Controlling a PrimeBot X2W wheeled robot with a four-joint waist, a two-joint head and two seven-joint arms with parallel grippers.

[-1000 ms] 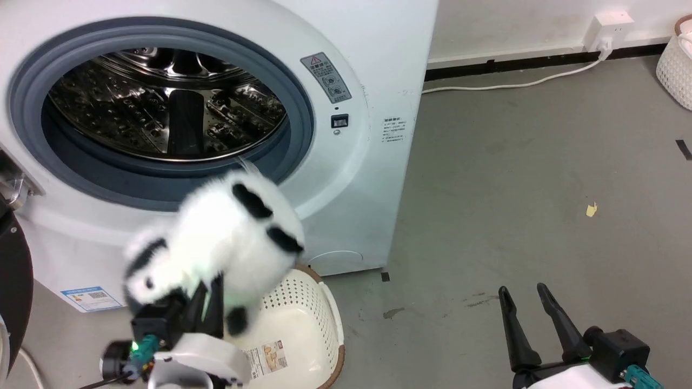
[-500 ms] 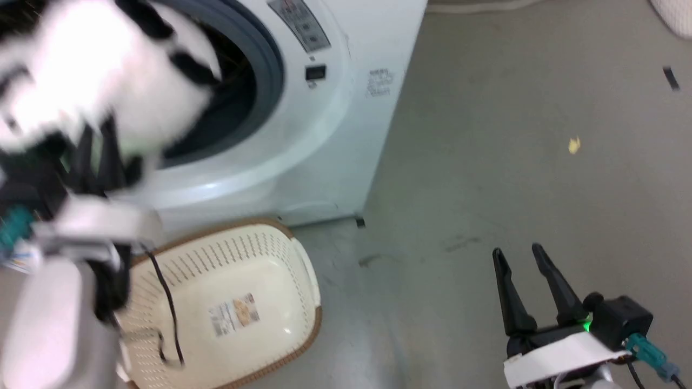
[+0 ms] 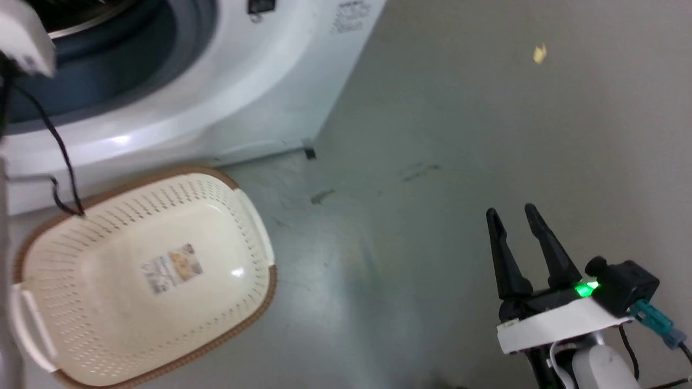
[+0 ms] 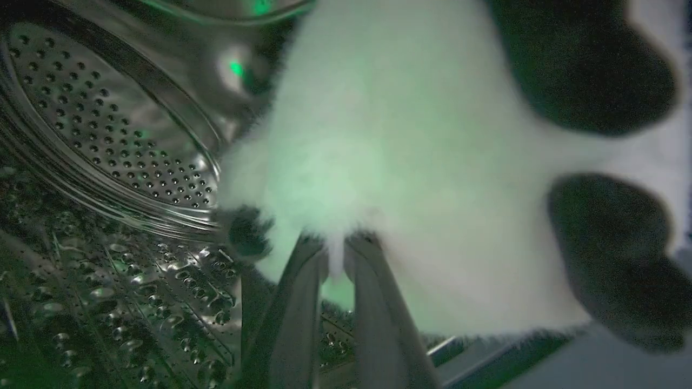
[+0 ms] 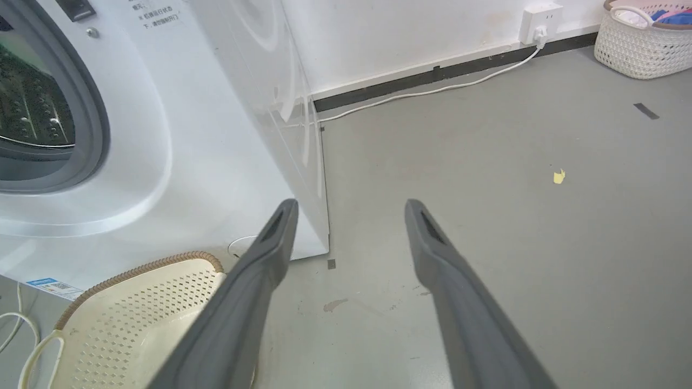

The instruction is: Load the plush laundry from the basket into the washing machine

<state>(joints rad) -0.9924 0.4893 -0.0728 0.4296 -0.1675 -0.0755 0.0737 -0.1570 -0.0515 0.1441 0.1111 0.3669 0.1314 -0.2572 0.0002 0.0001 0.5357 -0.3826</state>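
- Washing machine (image 3: 227, 92): since half a second ago, the left arm has carried the toy from the door mouth into the steel drum (image 4: 108, 135).
- Basket (image 3: 97, 237): empty, on the floor below the door. A dangling black cable (image 3: 58, 151) reaches its rim and may snag there on withdrawal.
- Plush laundry (image 4: 411, 162): hanging inside the drum, not yet resting. Released near the lip, it could tumble back out.
- Left gripper (image 4: 338, 248): pinched on a tuft of white fur, which may cling when the fingers part.
- Right gripper (image 3: 511, 212): spread, idle, holding nothing.

White bin (image 5: 638, 54) w/ clothes (image 5: 667, 15) by wall (image 5: 405, 32); yellow scrap (image 5: 559, 176) on floor (image 5: 513, 135).
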